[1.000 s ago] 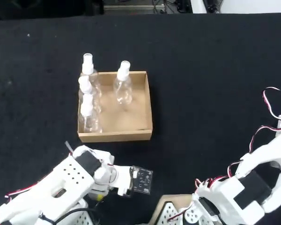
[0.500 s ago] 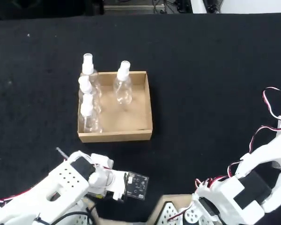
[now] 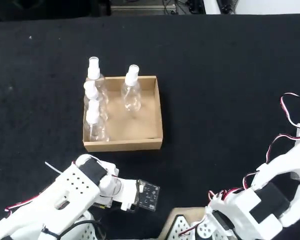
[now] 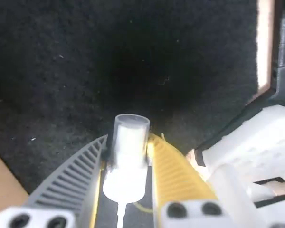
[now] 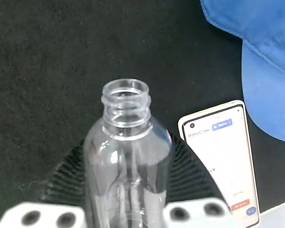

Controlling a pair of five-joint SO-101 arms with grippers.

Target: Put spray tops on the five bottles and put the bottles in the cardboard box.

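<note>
The left arm (image 3: pixel 80 187) is sitting at the near left edge of the black tabletop (image 3: pixel 230 90), in front of the cardboard box (image 3: pixel 122 145) and apart from it. In its wrist view, the left tool (image 4: pixel 129 138) is clamping a white spray top (image 4: pixel 128 161) between its grey and yellow fingers, the top's clear cap pointing away from the camera and its thin dip tube trailing back between them.

Farther back, the cardboard box is lying open on the tabletop. Four clear bottles, each wearing a white spray top, are standing upright in it: three in a line along its left wall (image 3: pixel 95 127) (image 3: pixel 92 97) (image 3: pixel 96 80) and one near the middle of its back wall (image 3: pixel 131 92).

The right arm (image 3: pixel 260 200) is resting at the near right corner, well apart from the box. In its wrist view, the right tool (image 5: pixel 128 152) is gripping an uncapped clear bottle (image 5: pixel 126 123), black fingers pressing on either side and the threaded neck open. Beside it a phone (image 5: pixel 223 156) is lying with its screen lit, and a blue fabric hat (image 5: pixel 261 57) is lying just beyond the phone.
</note>
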